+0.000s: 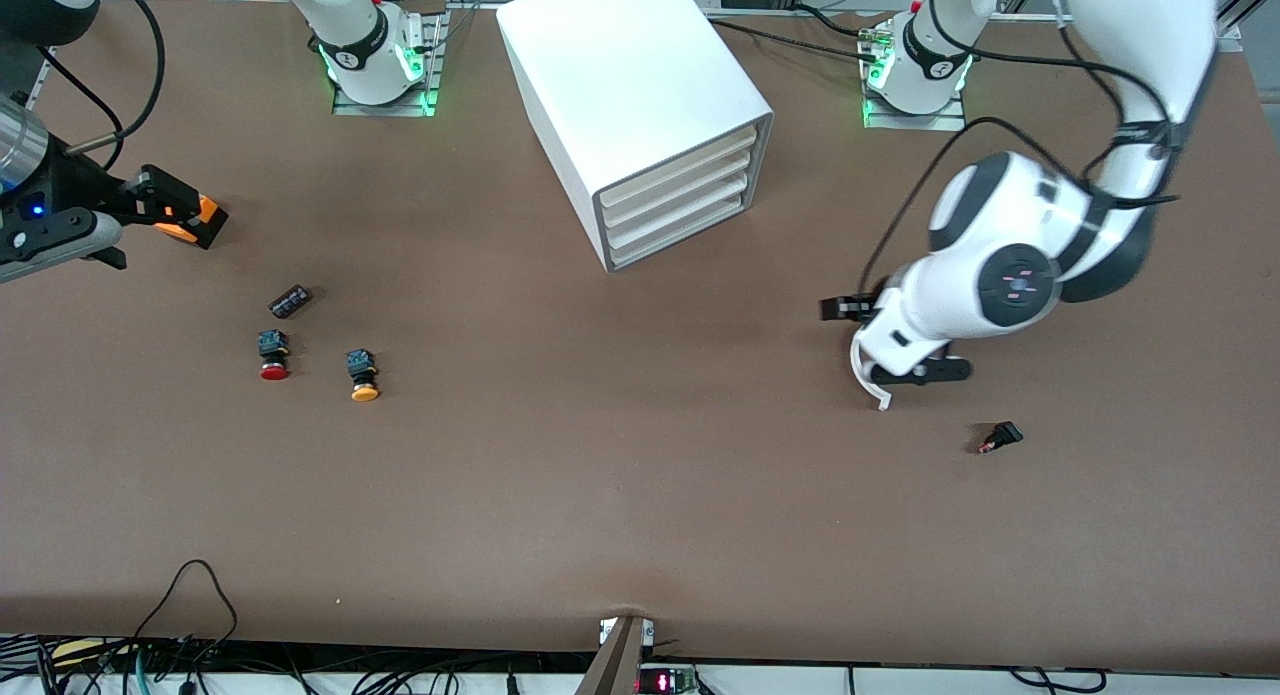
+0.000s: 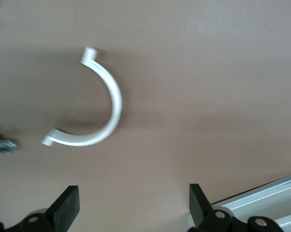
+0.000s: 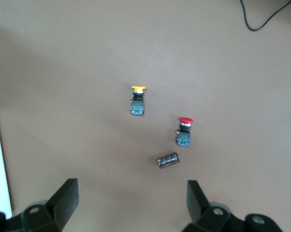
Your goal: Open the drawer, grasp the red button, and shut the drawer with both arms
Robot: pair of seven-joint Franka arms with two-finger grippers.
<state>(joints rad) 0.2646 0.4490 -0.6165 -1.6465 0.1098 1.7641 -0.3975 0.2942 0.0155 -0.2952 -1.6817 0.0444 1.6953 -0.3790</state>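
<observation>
The cabinet (image 1: 640, 105) stands at the desk's edge between the bases, its drawer (image 1: 678, 179) closed. Both the left gripper (image 2: 133, 208) and the right gripper (image 3: 132, 205) hover spread and empty. The button (image 1: 273, 355) lies toward the right arm's end; it seems light and rigid, best pinched on its square body.

Brown table (image 1: 640, 495), white cabinet (image 1: 630, 95), red button (image 1: 273, 357), yellow button (image 1: 362, 374), black cylinder (image 1: 290, 301), white curved clip (image 1: 866, 379), small black connector (image 1: 1000, 438)

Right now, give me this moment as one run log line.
drawer: shut | button: on table | left gripper: open over white curved clip | right gripper: open, empty
</observation>
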